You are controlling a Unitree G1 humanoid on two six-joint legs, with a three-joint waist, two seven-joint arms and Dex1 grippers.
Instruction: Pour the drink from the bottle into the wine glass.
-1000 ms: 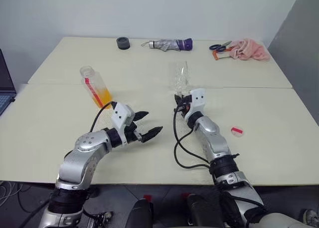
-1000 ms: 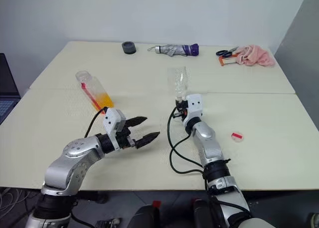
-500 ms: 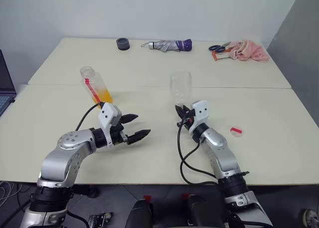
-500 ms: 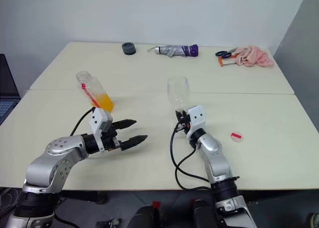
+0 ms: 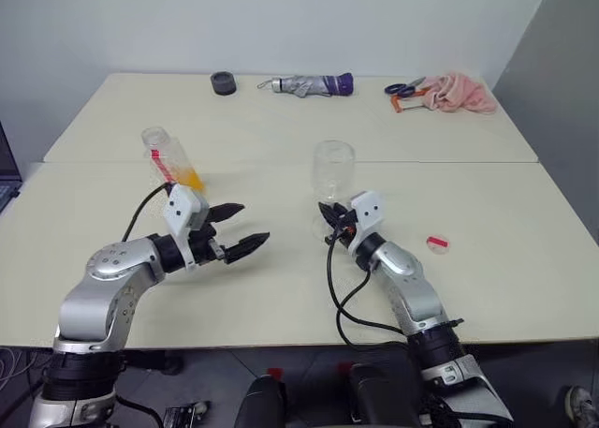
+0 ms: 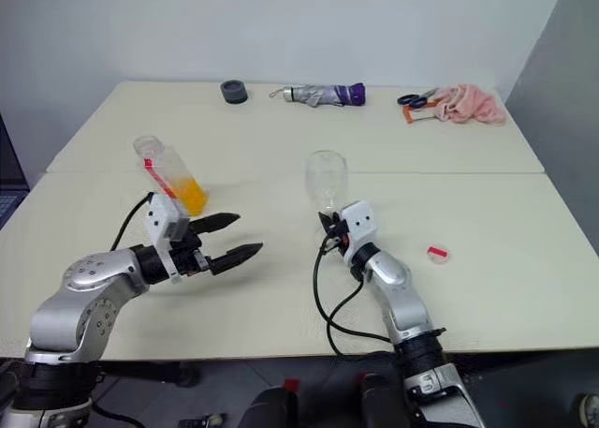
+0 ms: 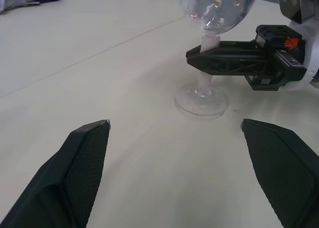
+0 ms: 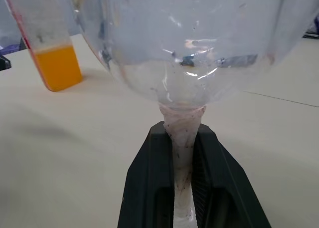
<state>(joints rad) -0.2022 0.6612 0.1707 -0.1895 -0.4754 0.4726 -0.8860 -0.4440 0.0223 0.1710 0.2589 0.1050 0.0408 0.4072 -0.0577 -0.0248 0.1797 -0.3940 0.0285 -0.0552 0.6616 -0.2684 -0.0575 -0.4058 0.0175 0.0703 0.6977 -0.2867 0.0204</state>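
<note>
Your right gripper is clamped on the stem of the wine glass, its two black fingers pinching the thin stem just under the bowl. The glass stands upright near the middle of the table, just on the near side of the seam between the two tabletops, and the left wrist view shows its round foot resting on the surface. The bowl looks empty, with only droplets or smudges inside. Your left gripper hovers over the table to the left of the glass, well apart from it, with its fingers spread wide and nothing between them; they point across toward the glass. Behind that gripper, toward the left edge and close to the seam, the bottle stands uncapped, with the orange drink filling its lower part and a red strip down its side. A small round red-and-white cap lies on the table to the right of the glass, near your right arm. Along the far edge sit a dark roll of tape, a folded umbrella, scissors and a pink cloth.
</note>
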